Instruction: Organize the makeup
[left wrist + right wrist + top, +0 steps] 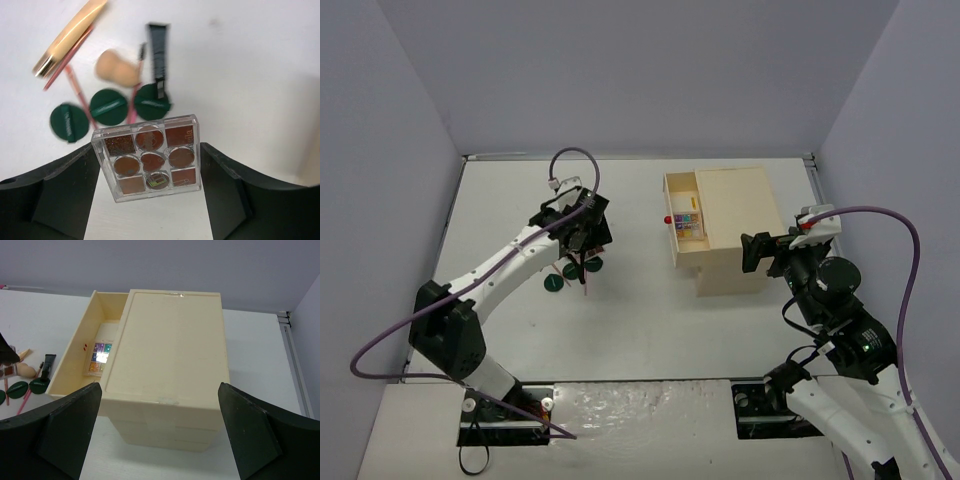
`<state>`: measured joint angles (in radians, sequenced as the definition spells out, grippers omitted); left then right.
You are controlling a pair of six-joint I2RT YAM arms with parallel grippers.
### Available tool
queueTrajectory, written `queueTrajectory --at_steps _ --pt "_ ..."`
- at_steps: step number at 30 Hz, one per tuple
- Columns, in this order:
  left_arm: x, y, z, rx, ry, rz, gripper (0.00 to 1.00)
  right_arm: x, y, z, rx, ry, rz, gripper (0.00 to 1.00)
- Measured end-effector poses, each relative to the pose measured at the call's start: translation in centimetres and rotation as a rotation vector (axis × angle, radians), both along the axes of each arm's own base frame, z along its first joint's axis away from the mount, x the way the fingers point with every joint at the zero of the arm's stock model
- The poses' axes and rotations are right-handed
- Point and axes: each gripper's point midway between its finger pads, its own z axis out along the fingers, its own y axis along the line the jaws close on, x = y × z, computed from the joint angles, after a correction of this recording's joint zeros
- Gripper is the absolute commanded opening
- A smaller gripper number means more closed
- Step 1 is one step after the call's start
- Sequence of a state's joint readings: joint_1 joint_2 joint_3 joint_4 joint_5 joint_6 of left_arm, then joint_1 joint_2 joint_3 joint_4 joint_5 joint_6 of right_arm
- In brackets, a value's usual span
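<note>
My left gripper (150, 150) is shut on a clear square palette (147, 157) of brown-red shades and holds it above the table; it also shows in the top view (582, 235). Under it lie three dark green round powder puffs, a beige sponge (117, 68), a black tube (159, 50), a tan-gold tube (70, 35) and thin pink pencils (67, 57). My right gripper (159, 386) is open and empty, just short of the beige drawer box (170, 365). The box's top drawer (82, 357) stands open with a colourful palette (100, 357) inside.
In the top view the drawer box (735, 225) stands right of centre, its open drawer (685, 220) with a red knob (668, 218) facing left. Green powder puffs lie on the table below the left gripper. White walls close the table's back and sides.
</note>
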<state>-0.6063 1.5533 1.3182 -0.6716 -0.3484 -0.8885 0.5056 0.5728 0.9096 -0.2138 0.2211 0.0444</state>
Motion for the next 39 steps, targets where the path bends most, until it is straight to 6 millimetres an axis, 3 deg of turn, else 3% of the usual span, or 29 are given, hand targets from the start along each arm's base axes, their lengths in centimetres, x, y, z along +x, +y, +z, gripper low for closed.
queueTrajectory --at_steps 5,9,11,14,17,23,30,39 --pt "2.5 -4.8 10.3 -0.056 -0.241 -0.396 0.47 0.0 0.0 0.0 0.0 0.0 0.0 1.0" --pt "3.3 -9.4 18.1 -0.079 -0.443 -0.702 0.47 0.0 0.0 0.0 0.0 0.0 0.0 1.0" --pt "3.2 -11.7 20.7 -0.071 -0.515 -0.84 0.47 0.0 0.0 0.0 0.0 0.0 0.0 1.0" --pt "2.9 -15.3 22.7 -0.056 -0.593 -1.03 0.47 0.0 0.0 0.0 0.0 0.0 0.001 1.0" --pt "2.6 -18.9 22.5 -0.059 -0.621 -1.187 0.47 0.0 0.0 0.0 0.001 0.0 0.001 1.0" --pt "2.2 -22.9 17.9 -0.071 -0.549 -1.365 0.47 0.0 0.1 0.0 0.003 0.001 0.005 1.0" --pt "2.6 -23.7 13.9 -0.051 -0.461 -1.43 0.48 0.0 0.0 0.0 0.002 0.001 -0.002 1.0" --pt "2.2 -23.6 13.1 -0.013 -0.465 -1.51 0.58 0.0 0.0 0.0 0.001 0.001 -0.004 1.0"
